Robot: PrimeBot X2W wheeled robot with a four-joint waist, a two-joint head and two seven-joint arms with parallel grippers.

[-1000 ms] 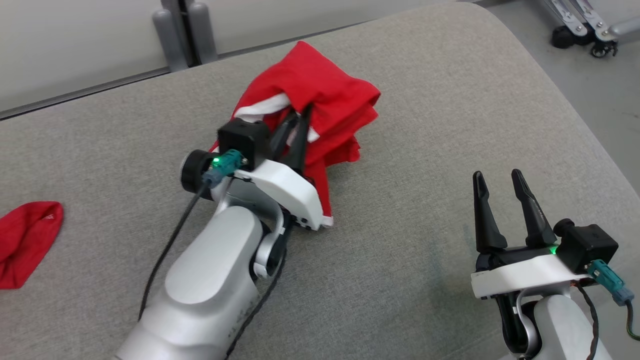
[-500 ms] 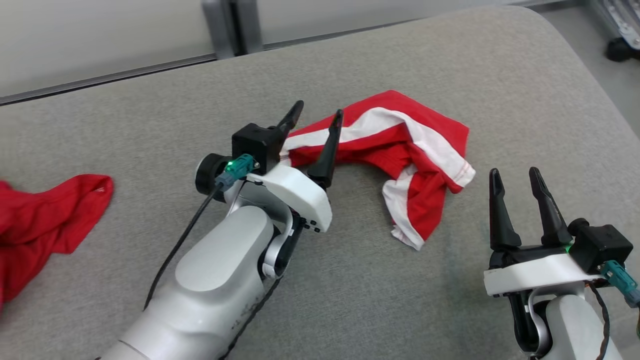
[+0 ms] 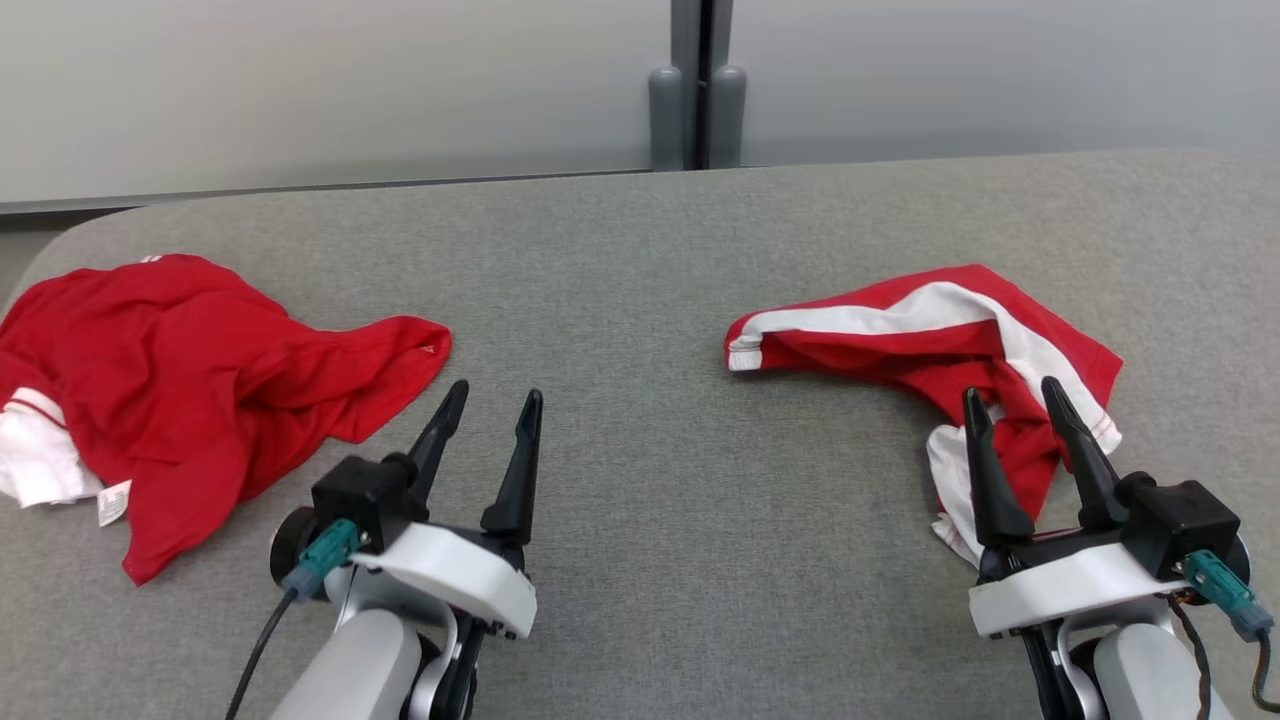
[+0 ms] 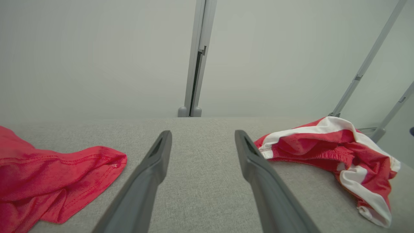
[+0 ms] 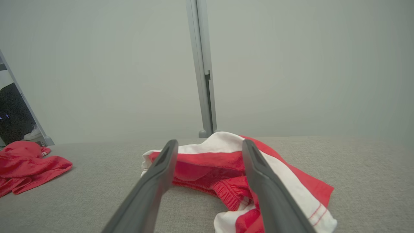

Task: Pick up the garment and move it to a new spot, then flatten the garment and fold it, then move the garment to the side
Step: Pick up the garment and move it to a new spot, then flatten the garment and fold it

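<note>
A wide grey fabric surface (image 3: pixel 640 250) stands before a pale wall (image 3: pixel 300 80) with a grey post (image 3: pixel 685 60). A red garment (image 3: pixel 180 370) lies at the left, its left side cut off. The red-and-white garment (image 3: pixel 900 330) lies crumpled at the right, its near end partly hidden behind the right gripper (image 3: pixel 1009 390). The left gripper (image 3: pixel 497 392) is between the two garments. Both grippers have their fingers spread and hold nothing.
</note>
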